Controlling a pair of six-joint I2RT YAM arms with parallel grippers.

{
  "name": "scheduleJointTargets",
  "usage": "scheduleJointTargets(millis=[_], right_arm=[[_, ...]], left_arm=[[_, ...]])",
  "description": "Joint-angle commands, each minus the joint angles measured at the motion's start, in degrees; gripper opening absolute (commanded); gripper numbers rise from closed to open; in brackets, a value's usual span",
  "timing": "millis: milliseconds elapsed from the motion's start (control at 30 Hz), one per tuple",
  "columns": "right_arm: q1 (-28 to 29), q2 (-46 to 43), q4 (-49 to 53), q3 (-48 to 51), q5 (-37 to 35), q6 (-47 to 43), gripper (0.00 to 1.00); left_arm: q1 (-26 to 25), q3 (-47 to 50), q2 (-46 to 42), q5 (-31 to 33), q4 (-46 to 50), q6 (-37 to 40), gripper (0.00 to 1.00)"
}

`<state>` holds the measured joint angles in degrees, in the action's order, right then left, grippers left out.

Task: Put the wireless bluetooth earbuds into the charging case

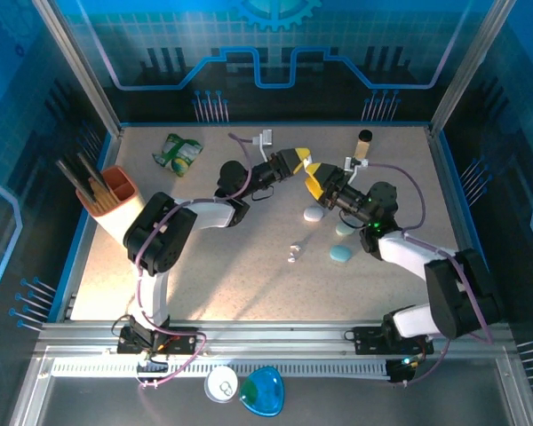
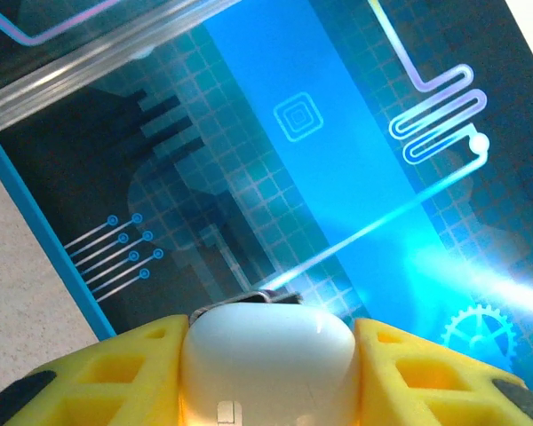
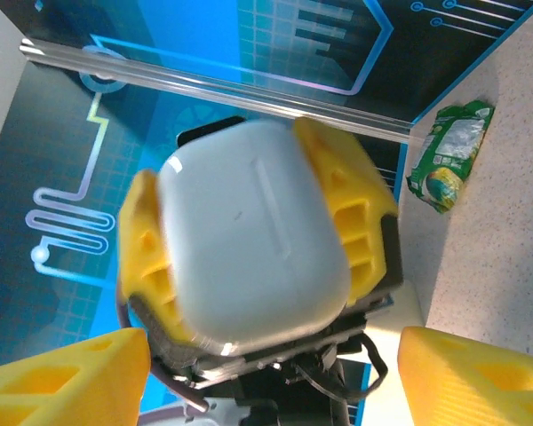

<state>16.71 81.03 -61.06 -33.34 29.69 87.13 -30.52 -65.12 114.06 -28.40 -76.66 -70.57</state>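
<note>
One speckled table [image 1: 249,277] carries everything: above it the left gripper [image 1: 298,160] clamps a white charging case [image 3: 249,240], and the right gripper [image 1: 314,182] faces it, fingers spread wide. A teal case [image 1: 340,255] lies on the tabletop, with tiny white earbuds [image 1: 293,252] near it.

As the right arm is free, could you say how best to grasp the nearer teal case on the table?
Probably from straight above: the teal case lies flat and low on the table, so the open right gripper should straddle its shorter width and pinch the rounded edges.
</note>
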Motion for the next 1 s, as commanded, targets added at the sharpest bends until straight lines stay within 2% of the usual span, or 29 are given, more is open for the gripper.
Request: scheduleJointTargets(millis=[0, 300, 633, 833, 967], right_arm=[[-0.5, 3.1, -11.0, -0.9, 0.8, 5.3, 0.72], [-1.6, 6.0, -14.3, -0.7, 1.9, 5.6, 0.69], [-1.1, 1.9, -14.2, -0.2, 2.8, 7.9, 0.71], [-1.0, 2.7, -18.4, 0.1, 2.2, 11.3, 0.70], [-1.0, 3.4, -20.4, 0.3, 1.4, 14.3, 0.65]], left_arm=[[-0.7, -0.8, -1.6, -1.8, -3.7, 0.2, 0.42], [-0.8, 1.5, -3.1, -3.4, -3.7, 0.2, 0.42], [-0.8, 2.9, -3.9, -1.8, -3.7, 11.1, 0.43], [-1.0, 3.3, -5.4, -5.3, -3.6, 17.7, 0.45], [-1.0, 4.7, -6.3, -5.9, -3.7, 23.5, 0.45]])
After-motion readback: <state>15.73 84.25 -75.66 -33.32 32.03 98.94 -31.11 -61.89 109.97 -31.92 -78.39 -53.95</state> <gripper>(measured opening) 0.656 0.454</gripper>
